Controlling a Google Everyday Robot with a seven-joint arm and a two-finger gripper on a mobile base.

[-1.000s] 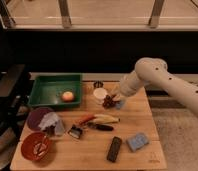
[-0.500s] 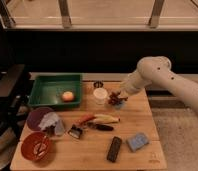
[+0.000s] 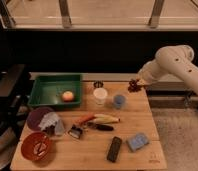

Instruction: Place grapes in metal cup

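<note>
The grapes (image 3: 134, 85), a small dark reddish-purple bunch, hang in my gripper (image 3: 138, 83) above the table's far right edge. The gripper is shut on them at the end of the white arm (image 3: 172, 64), which reaches in from the right. The metal cup (image 3: 98, 84), small and dark with a shiny rim, stands at the back of the table to the left of the grapes, just behind the white cup (image 3: 100, 95). The light blue cup (image 3: 119, 101) stands below and left of the grapes.
A green tray (image 3: 44, 92) holding an orange fruit (image 3: 67, 96) sits at back left. A purple bowl (image 3: 38, 118), red bowl (image 3: 36, 145), carrot (image 3: 84, 119), banana (image 3: 107, 118), black slab (image 3: 114, 149) and blue sponge (image 3: 138, 142) lie across the wooden table (image 3: 92, 157).
The gripper has moved right and up with the grapes, from beside the white and light blue cups to the table's far right edge.
</note>
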